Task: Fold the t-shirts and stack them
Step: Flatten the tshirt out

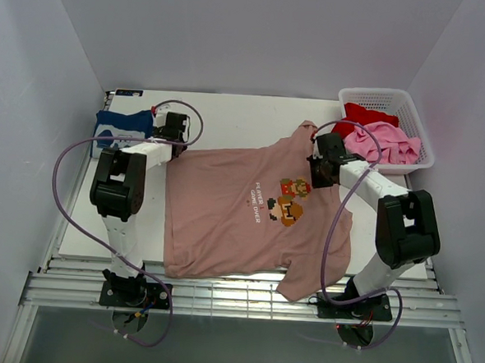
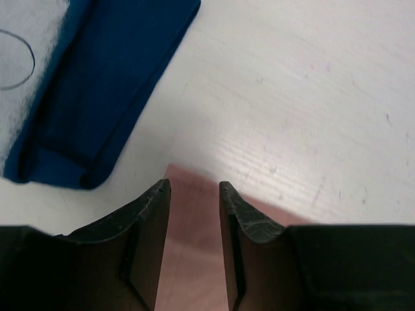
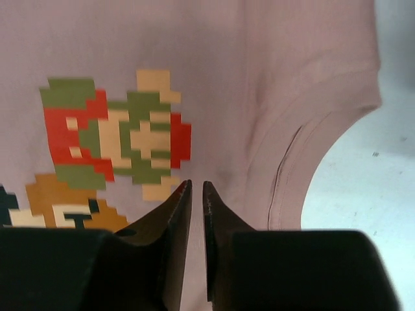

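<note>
The dusty pink-tan t-shirt (image 1: 224, 213) lies spread flat across the table, its pixel-art print (image 1: 291, 199) facing up. My left gripper (image 1: 176, 141) hovers over the shirt's far left corner (image 2: 193, 246). Its jaws are apart and the cloth lies flat beneath them. My right gripper (image 1: 319, 175) stands over the chest, between the print (image 3: 117, 136) and the collar (image 3: 292, 162). Its jaws are a narrow slit apart over flat cloth. A folded navy t-shirt (image 1: 124, 127) with a white print lies just to the left of the left gripper (image 2: 194, 188).
A white basket (image 1: 380, 94) at the back right holds a red t-shirt (image 1: 362, 115) and a bright pink t-shirt (image 1: 386, 144). The pink-tan shirt's near sleeve (image 1: 302, 280) hangs over the table's front edge onto the metal rails. White walls enclose three sides.
</note>
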`<act>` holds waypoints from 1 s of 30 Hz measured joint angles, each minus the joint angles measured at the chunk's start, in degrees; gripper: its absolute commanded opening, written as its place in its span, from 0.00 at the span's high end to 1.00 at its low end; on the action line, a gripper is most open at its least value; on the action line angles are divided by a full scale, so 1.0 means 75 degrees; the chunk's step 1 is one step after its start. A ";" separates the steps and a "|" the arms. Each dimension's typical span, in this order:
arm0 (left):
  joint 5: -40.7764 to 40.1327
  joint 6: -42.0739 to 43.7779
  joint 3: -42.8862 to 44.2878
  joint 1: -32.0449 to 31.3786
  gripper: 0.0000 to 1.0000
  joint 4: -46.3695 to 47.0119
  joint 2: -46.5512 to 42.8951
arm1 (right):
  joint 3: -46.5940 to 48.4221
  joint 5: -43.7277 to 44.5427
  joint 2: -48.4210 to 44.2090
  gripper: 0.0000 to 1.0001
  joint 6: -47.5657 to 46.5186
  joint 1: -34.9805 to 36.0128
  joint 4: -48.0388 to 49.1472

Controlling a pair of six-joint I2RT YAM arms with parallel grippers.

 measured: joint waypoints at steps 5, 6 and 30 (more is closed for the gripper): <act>0.0350 -0.0085 -0.1192 -0.0449 0.44 0.0411 -0.1224 | 0.1411 0.0373 0.0749 0.71 0.0032 0.0000 0.0111; 0.0431 -0.0087 -0.1300 -0.0638 0.43 0.0475 -0.1483 | 0.1772 0.0437 0.0924 0.70 0.0032 0.0000 0.0172; 0.2253 -0.0580 -0.1142 -0.2011 0.44 0.1431 -0.0332 | 0.8105 0.0935 0.6391 0.77 -0.0991 -0.0551 0.0726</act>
